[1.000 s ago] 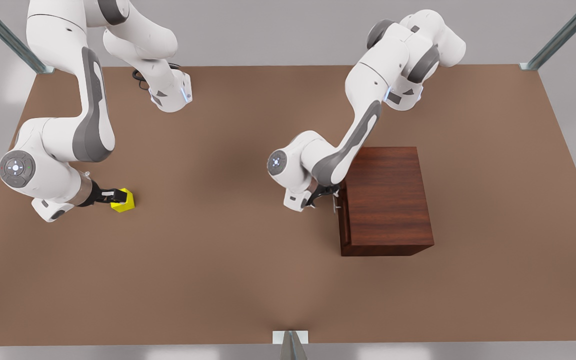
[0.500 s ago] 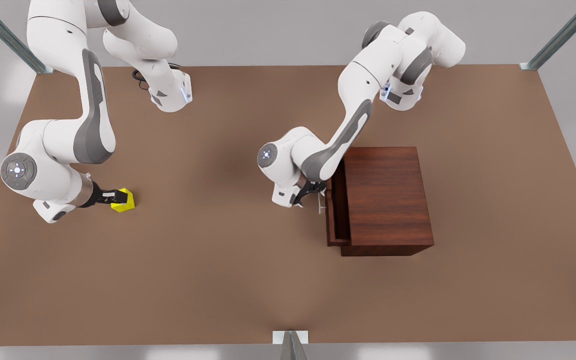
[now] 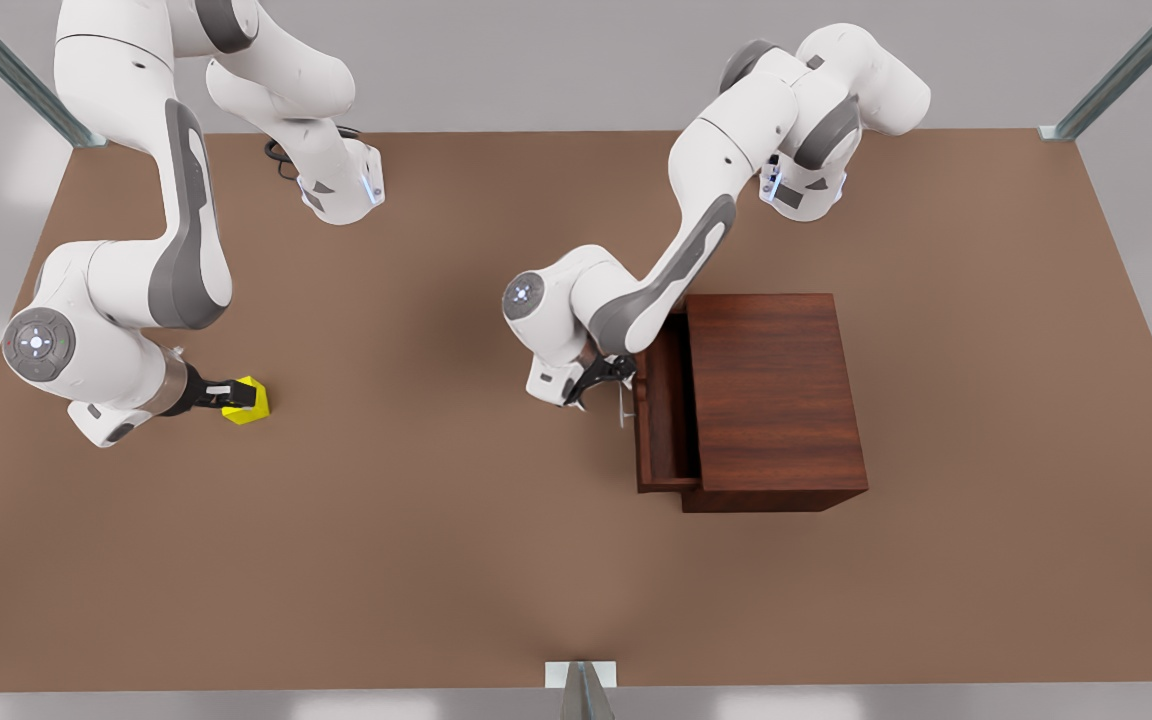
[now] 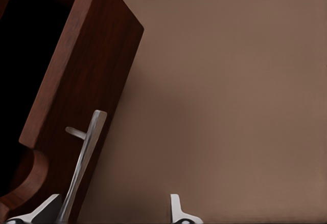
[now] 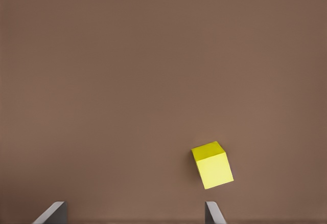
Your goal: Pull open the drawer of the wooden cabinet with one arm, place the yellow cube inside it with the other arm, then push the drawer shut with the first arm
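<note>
Your left gripper [image 3: 604, 385] looks hooked open-jawed on the handle [image 4: 84, 162] at the cabinet's [image 3: 776, 400] 9 o'clock and may slip, while your right gripper [image 3: 228, 390], spread, could nudge the yellow cube [image 5: 212, 164] away

One wooden cabinet [image 3: 776, 395], one drawer [image 3: 664, 420], one yellow cube [image 3: 248, 401], two arms.

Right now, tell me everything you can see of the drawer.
The drawer is a shallow tray of dark reddish-brown wood with a flat wood front and a thin silver bar handle on short posts. It is partly pulled out of the wooden cabinet toward the front view's left, level, its dark inside open from above, with nothing visible in it. The left gripper is at the handle, the bar beside one fingertip; the fingers look spread, and contact is unclear.
</note>
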Motion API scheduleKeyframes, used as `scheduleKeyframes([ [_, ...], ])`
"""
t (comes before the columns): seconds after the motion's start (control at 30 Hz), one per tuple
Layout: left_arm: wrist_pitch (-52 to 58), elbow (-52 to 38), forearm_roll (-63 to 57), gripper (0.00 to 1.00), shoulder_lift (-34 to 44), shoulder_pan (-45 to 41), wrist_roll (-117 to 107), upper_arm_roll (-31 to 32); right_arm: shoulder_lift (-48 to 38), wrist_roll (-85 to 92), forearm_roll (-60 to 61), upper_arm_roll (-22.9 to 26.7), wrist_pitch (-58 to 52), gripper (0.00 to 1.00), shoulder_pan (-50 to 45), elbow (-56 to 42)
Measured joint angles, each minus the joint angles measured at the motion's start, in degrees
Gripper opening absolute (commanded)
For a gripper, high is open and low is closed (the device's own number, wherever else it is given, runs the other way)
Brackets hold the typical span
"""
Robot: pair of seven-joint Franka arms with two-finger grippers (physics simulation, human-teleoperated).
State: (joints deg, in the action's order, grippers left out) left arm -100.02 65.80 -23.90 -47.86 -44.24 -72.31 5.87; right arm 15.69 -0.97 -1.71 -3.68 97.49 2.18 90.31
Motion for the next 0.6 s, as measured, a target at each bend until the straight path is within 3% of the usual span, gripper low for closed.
scheduleKeyframes([
  [0.53, -0.41, -2.47, -0.01, 1.0, 0.11, -1.85, 0.57, 0.6, 0.54, -0.03, 0.18, -0.01, 0.0, 1.0, 0.1, -0.9],
  [0.6, 2.5, -6.17, 1.49, 1.0, 1.97, -2.07, 0.58, 2.44, 0.54, -0.03, 0.18, -0.01, 0.0, 1.0, 0.1, -0.9],
])
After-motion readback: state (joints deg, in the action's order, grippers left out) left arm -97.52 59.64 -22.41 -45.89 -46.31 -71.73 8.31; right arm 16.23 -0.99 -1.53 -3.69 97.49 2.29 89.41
